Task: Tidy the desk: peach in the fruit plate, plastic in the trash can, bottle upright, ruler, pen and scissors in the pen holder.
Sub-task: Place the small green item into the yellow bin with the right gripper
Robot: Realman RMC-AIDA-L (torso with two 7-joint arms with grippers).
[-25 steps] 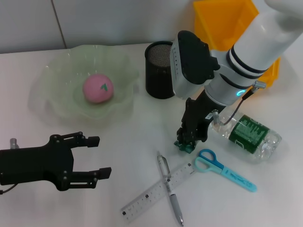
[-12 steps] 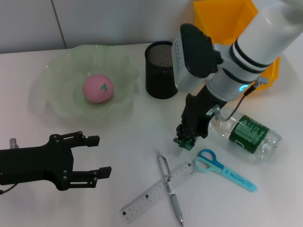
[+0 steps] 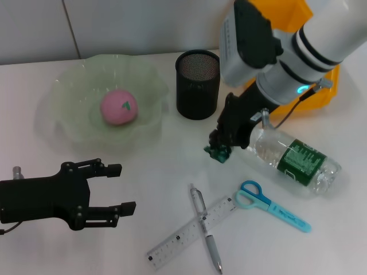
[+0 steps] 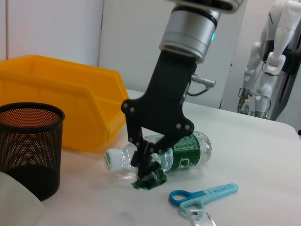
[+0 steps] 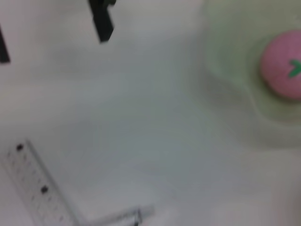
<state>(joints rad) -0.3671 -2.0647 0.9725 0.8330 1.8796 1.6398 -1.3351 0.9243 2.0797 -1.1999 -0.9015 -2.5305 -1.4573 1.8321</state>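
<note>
My right gripper (image 3: 221,146) is shut on a small crumpled green plastic scrap (image 3: 217,153), held just above the desk (image 3: 155,172) beside the bottle's white cap; the left wrist view shows the plastic (image 4: 149,179) hanging from the fingers. The clear bottle (image 3: 292,157) lies on its side. The pink peach (image 3: 118,107) rests in the pale green fruit plate (image 3: 63,91). Near the front edge the ruler (image 3: 183,235) and the pen (image 3: 205,226) lie crossed, with the blue scissors (image 3: 269,205) to their right. My left gripper (image 3: 117,189) stands open at the front left.
The black mesh pen holder (image 3: 197,84) stands behind the right gripper, and the yellow trash can (image 3: 269,23) sits at the back right, partly behind the right arm. Bare tabletop lies between the plate and the ruler.
The right gripper has lifted and drawn back toward the pen holder and trash can, carrying the green plastic off the desk. The left arm has not moved.
</note>
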